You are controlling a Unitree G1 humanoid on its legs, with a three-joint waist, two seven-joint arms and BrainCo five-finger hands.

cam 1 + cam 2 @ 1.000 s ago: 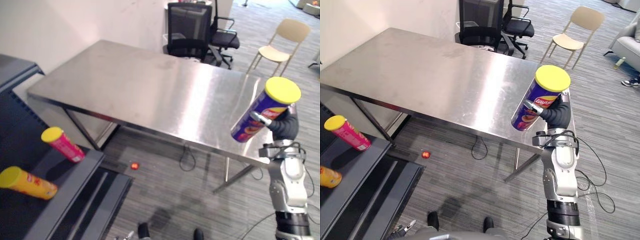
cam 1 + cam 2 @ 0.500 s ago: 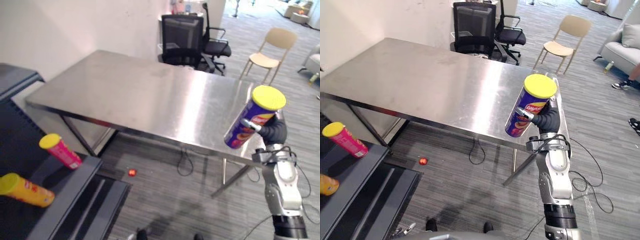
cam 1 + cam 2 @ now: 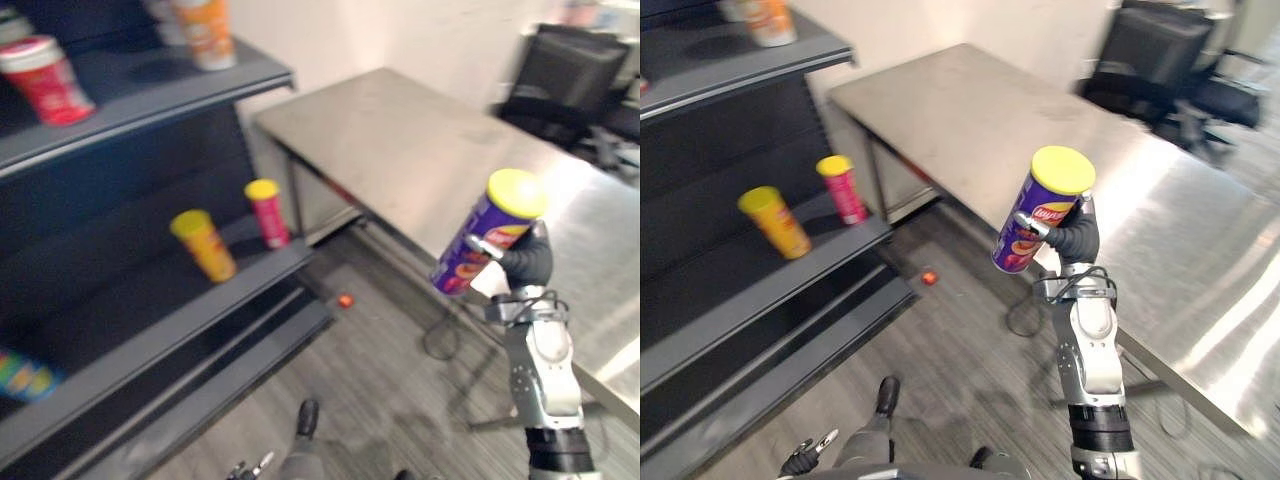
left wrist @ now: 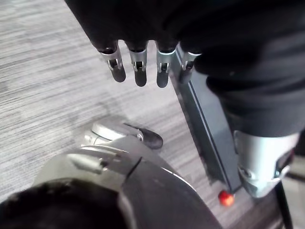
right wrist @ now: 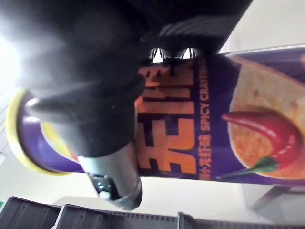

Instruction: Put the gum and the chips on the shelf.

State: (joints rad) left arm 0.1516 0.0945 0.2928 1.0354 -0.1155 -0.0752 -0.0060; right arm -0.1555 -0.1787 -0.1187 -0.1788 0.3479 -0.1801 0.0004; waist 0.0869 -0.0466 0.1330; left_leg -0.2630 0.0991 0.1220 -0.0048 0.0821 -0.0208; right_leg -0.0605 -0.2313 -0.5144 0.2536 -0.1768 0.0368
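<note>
your right hand (image 3: 522,265) has its fingers clamped round the purple chips can (image 3: 478,243), held tilted in the air with its yellow lid (image 3: 516,192) uppermost, near the edge of the steel table (image 3: 400,140). the dark shelf (image 3: 180,310) stands well apart on the left, with a yellow can (image 3: 205,247) and a pink can (image 3: 267,213) on its middle board. your left hand (image 4: 139,71) hangs over the floor (image 4: 47,71), fingers straight and slightly apart, holding nothing.

Brushed steel table (image 3: 970,110), glossy chips can (image 3: 1035,215), matt dark shelf (image 3: 735,292)
</note>
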